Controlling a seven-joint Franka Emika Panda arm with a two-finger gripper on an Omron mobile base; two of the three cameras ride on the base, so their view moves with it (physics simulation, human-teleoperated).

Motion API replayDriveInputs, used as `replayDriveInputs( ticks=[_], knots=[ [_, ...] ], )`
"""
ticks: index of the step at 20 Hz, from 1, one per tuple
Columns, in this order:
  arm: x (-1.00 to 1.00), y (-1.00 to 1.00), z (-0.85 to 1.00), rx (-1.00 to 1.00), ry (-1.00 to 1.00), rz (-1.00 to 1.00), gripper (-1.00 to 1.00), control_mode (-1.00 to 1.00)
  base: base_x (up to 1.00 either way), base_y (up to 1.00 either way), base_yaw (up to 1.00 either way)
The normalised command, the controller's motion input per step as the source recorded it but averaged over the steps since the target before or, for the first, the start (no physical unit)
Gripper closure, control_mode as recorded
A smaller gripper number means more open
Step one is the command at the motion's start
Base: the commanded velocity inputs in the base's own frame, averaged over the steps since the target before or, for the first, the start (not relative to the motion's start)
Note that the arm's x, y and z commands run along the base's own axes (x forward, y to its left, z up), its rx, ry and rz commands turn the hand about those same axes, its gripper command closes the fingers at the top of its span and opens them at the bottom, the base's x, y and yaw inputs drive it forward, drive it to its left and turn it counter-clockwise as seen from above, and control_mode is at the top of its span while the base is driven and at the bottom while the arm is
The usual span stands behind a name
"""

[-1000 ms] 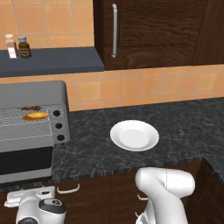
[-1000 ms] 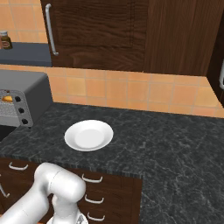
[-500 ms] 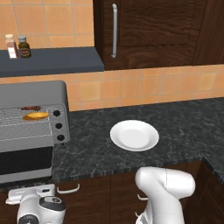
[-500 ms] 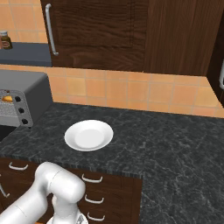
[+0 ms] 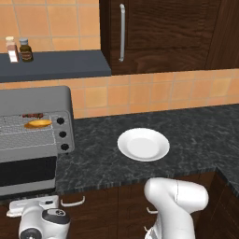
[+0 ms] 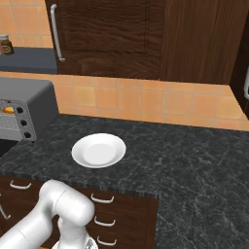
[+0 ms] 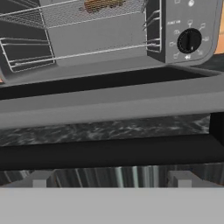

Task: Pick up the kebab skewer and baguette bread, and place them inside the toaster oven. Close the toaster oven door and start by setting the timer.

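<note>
The grey toaster oven (image 5: 35, 100) stands at the counter's left end with its door (image 5: 25, 173) folded down open. On the wire rack lie the dark kebab skewer (image 5: 32, 115) and, just in front of it, the golden baguette bread (image 5: 38, 123). The right base view catches an end of the baguette (image 6: 8, 110) inside the oven (image 6: 29, 97). My gripper (image 7: 111, 179) hangs low in front of the door's (image 7: 109, 105) outer edge, fingers spread wide with nothing between them. Through the hand view the baguette (image 7: 103, 4) lies on the upper rack, and a black knob (image 7: 189, 40) sits at the right.
A white plate (image 5: 143, 144) rests bare on the dark speckled counter (image 5: 196, 130) right of the oven, also plate (image 6: 98, 150). Two small bottles (image 5: 18, 49) stand on a shelf above. Dark wood cabinets with a metal handle (image 5: 122, 32) hang behind. Drawers run below the counter edge.
</note>
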Motion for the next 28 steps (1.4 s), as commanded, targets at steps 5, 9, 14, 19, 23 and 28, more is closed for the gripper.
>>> replayDriveInputs(
  ticks=[5,9,14,19,23,28],
  knots=[
    [0.09,0.01,0.05,0.0,0.0,0.0,-1.0,-1.0,0.0,0.0,0.0],
    [0.02,0.0,0.01,-0.01,0.0,0.0,-1.0,-1.0,0.0,0.0,0.0],
    [0.0,0.0,-0.11,-0.1,-0.05,0.0,-1.0,-1.0,0.0,0.0,0.0],
    [0.0,0.03,0.06,-0.06,-0.02,0.0,-1.0,-1.0,0.0,0.0,0.0],
    [0.0,0.0,0.32,-0.03,0.0,-0.01,-1.0,-1.0,0.0,0.0,0.0],
    [0.02,0.0,0.3,0.0,0.0,0.0,-1.0,-1.0,0.0,0.0,0.0]
  ],
)
